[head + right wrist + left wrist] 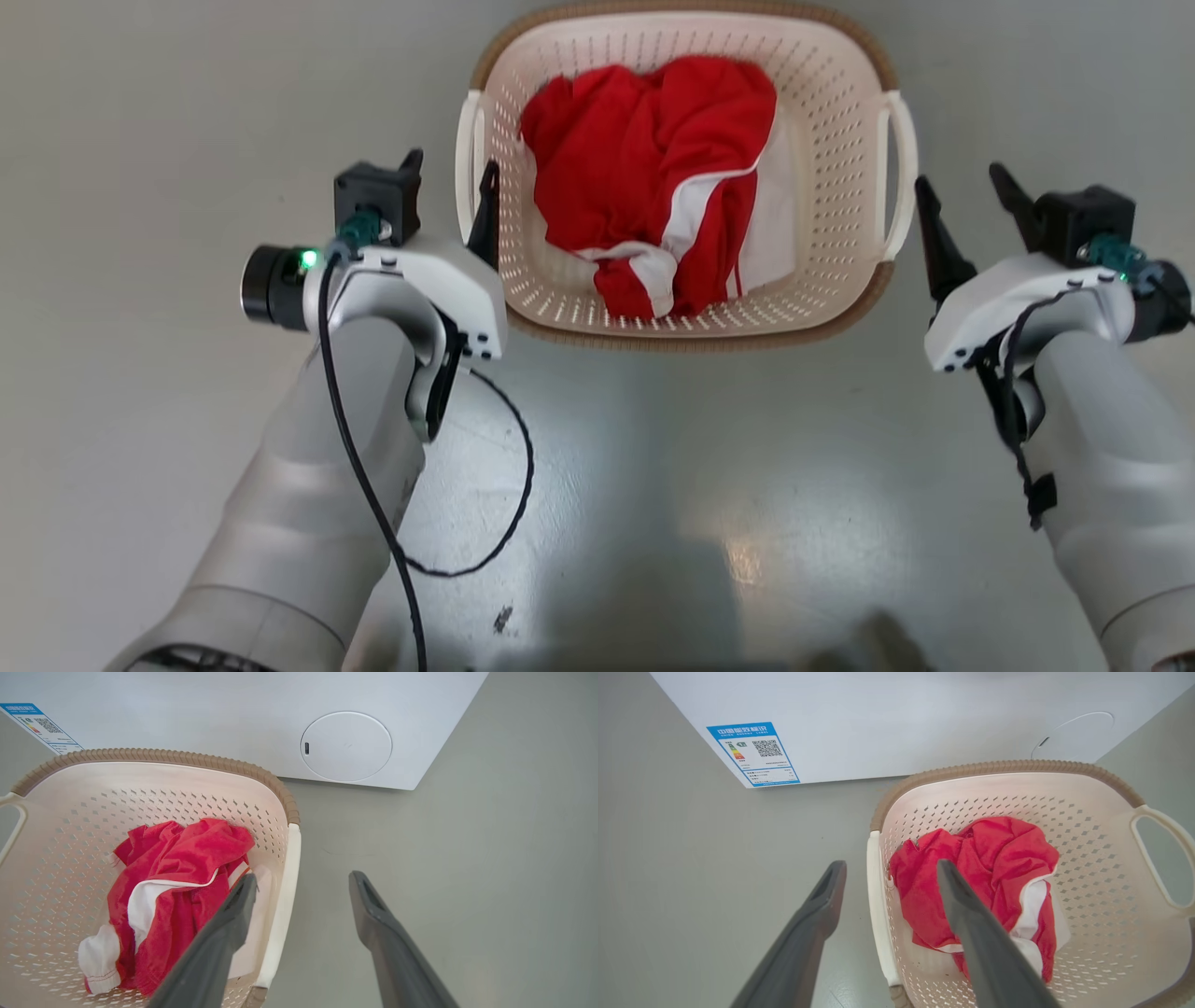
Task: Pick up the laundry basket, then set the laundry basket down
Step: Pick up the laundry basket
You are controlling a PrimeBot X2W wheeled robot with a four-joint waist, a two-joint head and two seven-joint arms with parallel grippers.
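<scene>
The laundry basket (pixel 840 280) sat on the floor (pixel 140 140) before a white appliance (pixel 896 718), its long axis running side to side between the two hands, with one loop handle toward each. The left hand (pixel 448 182), spread and empty, straddled the left handle (pixel 465 168). The right hand (pixel 966 210), likewise released, straddled the right handle (pixel 904 168). Whether either hand was level with its loop could not be judged. A red-and-white garment (pixel 644 168) hid most of the basket's bottom.
</scene>
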